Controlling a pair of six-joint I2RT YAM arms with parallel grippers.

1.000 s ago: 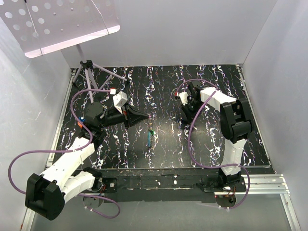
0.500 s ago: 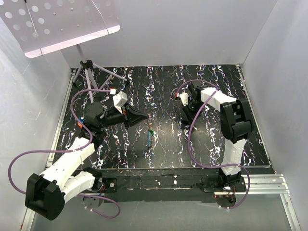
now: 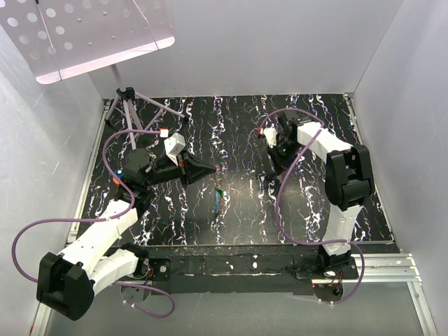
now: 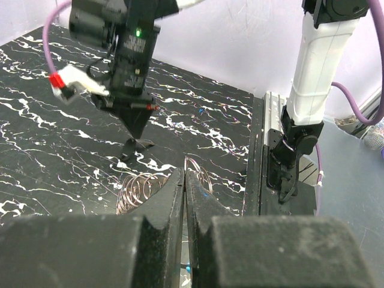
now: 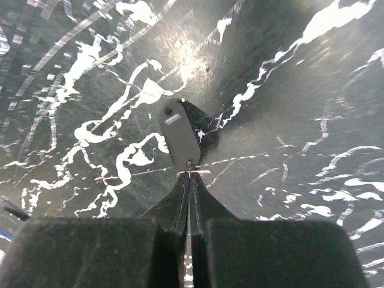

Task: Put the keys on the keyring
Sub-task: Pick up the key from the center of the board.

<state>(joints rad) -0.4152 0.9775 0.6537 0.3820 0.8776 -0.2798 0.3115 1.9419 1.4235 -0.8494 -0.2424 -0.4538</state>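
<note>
My left gripper (image 3: 213, 169) is shut, and silvery wire loops of the keyring (image 4: 200, 173) stand up at its fingertips (image 4: 185, 175), with more loops (image 4: 137, 191) to their left. A teal-green key (image 3: 218, 203) and another small key (image 3: 220, 185) hang in the air from it. My right gripper (image 3: 274, 166) points down at the mat, further right. It is shut on a thin wire (image 5: 189, 173) that passes through the hole of a flat grey tag (image 5: 179, 139). That tag is being lifted off the mat (image 4: 137, 146).
The black mat with white streaks (image 3: 308, 203) covers the table. A small tripod (image 3: 127, 105) stands at the back left corner. Purple cables (image 3: 280, 203) trail from both arms. Grey walls close in the left, right and back sides.
My right gripper has shifted a little toward the back right after closing. My left arm and the keys hanging from it have not moved.
</note>
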